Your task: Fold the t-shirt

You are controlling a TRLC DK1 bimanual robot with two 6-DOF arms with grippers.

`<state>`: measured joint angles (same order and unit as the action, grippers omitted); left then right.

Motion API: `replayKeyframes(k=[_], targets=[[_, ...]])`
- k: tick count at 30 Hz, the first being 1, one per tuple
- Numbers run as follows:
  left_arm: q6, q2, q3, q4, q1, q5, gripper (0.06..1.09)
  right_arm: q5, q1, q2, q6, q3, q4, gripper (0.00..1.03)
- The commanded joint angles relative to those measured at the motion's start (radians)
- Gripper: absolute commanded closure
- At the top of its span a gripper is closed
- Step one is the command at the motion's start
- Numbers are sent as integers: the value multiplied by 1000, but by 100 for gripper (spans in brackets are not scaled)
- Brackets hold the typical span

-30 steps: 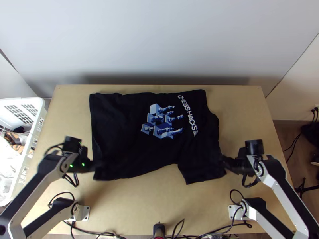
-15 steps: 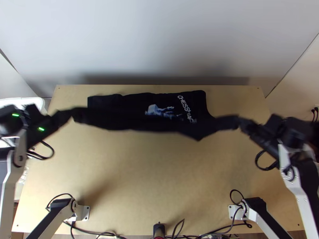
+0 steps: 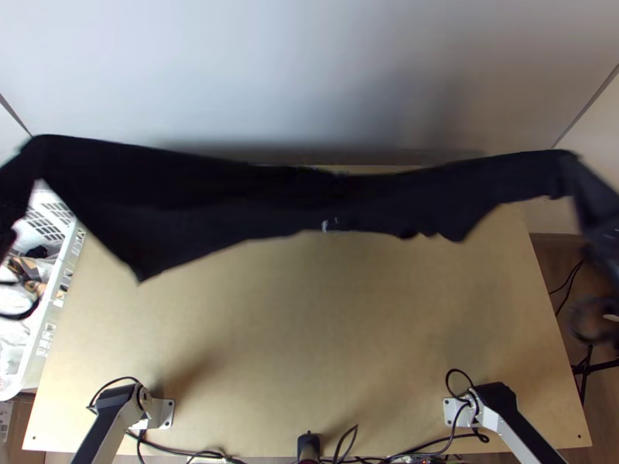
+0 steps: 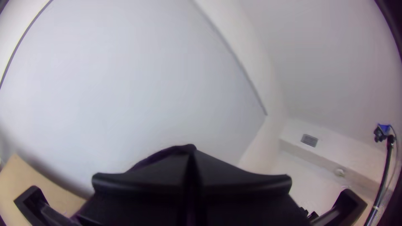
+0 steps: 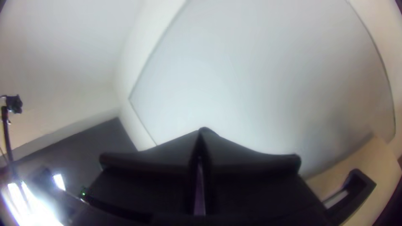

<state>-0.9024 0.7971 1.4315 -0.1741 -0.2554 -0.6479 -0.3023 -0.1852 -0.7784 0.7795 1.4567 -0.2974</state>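
Stretched between both grippers, the black t-shirt [image 3: 255, 197] hangs above the table's far part, its lower edge uneven and a point drooping at the left; most of its print is hidden. At the left edge my left gripper [image 3: 14, 179] holds one end, blurred. The right gripper [image 3: 589, 189] has the other end near the right edge. In the left wrist view the left gripper [image 4: 191, 159] is shut on cloth, a dark fold [image 4: 157, 155] rising behind the fingers. The right gripper [image 5: 201, 140] is likewise shut, with a strip of cloth [image 5: 199, 192] between its fingers in the right wrist view.
Bare wood shows on the table [image 3: 309, 332] in front of the shirt. A white basket [image 3: 58, 309] with things in it stands at the left. The pale wall [image 3: 309, 69] rises behind the table. Cables [image 3: 418, 448] lie along the near edge.
The shirt has gone from lying spread on the table to being raised and pulled wide. Both grippers have moved up and outward, away from each other, with its ends.
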Motion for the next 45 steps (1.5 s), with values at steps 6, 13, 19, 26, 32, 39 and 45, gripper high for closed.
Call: replayKeyframes(k=[6, 13, 19, 26, 32, 39, 45], targets=[[-69, -131, 79, 153, -22, -2, 105, -58, -31, -22, 124, 416, -19, 100], [-138, -67, -97, 229, -96, 36, 105, -38, 10, -147, 81, 228, 11, 100], [-135, 111, -172, 231, -139, 37, 105, -4, 119, -303, 50, 94, 124, 100], [-124, 180, -111, 211, -150, 60, 105, 19, 99, -394, 79, 386, 69, 100], [-142, 57, 20, 185, -137, -4, 105, -26, -26, -335, 89, 634, -114, 100], [-263, -62, 144, 179, -136, -125, 105, -116, -105, -243, 122, 794, -273, 100], [-317, -119, 149, 180, -130, -182, 105, -207, -138, -199, 153, 792, -278, 100]])
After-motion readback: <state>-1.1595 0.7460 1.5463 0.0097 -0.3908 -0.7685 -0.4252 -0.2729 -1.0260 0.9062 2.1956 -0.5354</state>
